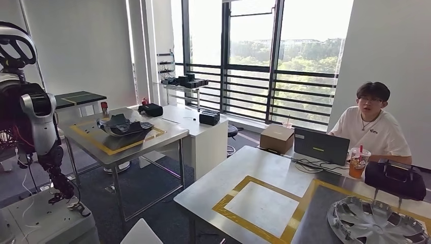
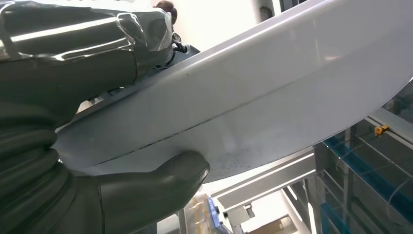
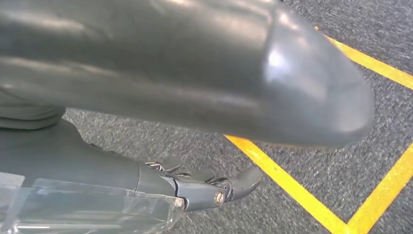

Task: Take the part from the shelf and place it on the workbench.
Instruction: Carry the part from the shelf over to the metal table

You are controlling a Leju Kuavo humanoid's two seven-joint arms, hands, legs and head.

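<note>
Grey metal with yellow tape marking a square is what we see first in the head view: a steel-topped counter (image 1: 264, 168) stands just in front of us, and we judge that its taped frame shows where the part should go. On its right corner lies a silver round plastic wheel cover (image 1: 373, 221), and behind it are a black open laptop (image 1: 322, 146), a brown cardboard box (image 1: 277, 138), a black bag (image 1: 395, 179) and a cup with an orange drink (image 1: 359, 162). A person in a white shirt (image 1: 375, 128) sits there. Further left a second steel counter with yellow tape (image 1: 167, 133) carries a dark moulded piece (image 1: 123, 125). Another humanoid robot with a silver arm (image 1: 36, 122) stands at the left edge.

In the left wrist view, our left hand (image 2: 73, 146) holds the task's thing, a large white smooth curved panel (image 2: 272, 92). The grey thumb (image 2: 160, 178) presses on one face and the dark fingers (image 2: 73, 73) press on the other, so the panel's edge is pinched between them. We think this edge grip is used because the panel is wide and thin. The panel is in the air, not yet on any counter.

In the right wrist view, our right hand (image 3: 204, 190) hangs over the grey carpet floor with yellow tape lines (image 3: 292, 161). It holds nothing, and its fingers lie loosely apart, because the carrying is done by the other hand.
</note>
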